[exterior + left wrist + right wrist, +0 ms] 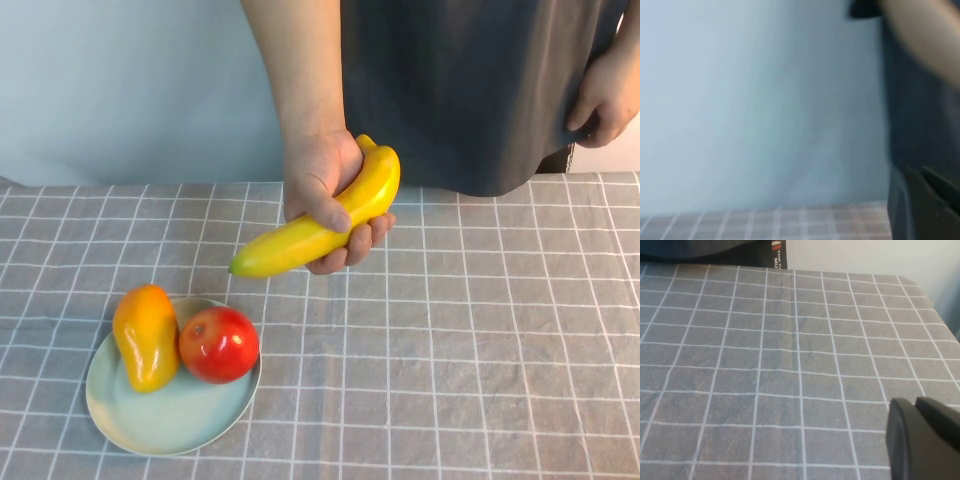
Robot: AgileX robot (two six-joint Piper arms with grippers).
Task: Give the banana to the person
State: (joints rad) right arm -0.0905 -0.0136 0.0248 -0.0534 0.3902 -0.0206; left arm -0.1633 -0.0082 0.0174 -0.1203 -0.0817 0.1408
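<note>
The person point(470, 80) stands behind the table in a dark grey-blue shirt. One bare hand point(318, 185) holds the yellow banana point(330, 225) above the table, its greenish tip pointing down to the left. Neither gripper shows in the high view. In the left wrist view my left gripper point(919, 172) is shut and empty, raised in front of the person's torso point(920, 115). In the right wrist view my right gripper point(914, 402) is shut and empty, low over the checked cloth.
A pale green plate point(170, 425) at the front left holds an orange-yellow pear-shaped fruit point(146, 335) and a red apple point(218, 343). A grey checked cloth point(480, 330) covers the table. The table's far corner point(920, 285) shows in the right wrist view.
</note>
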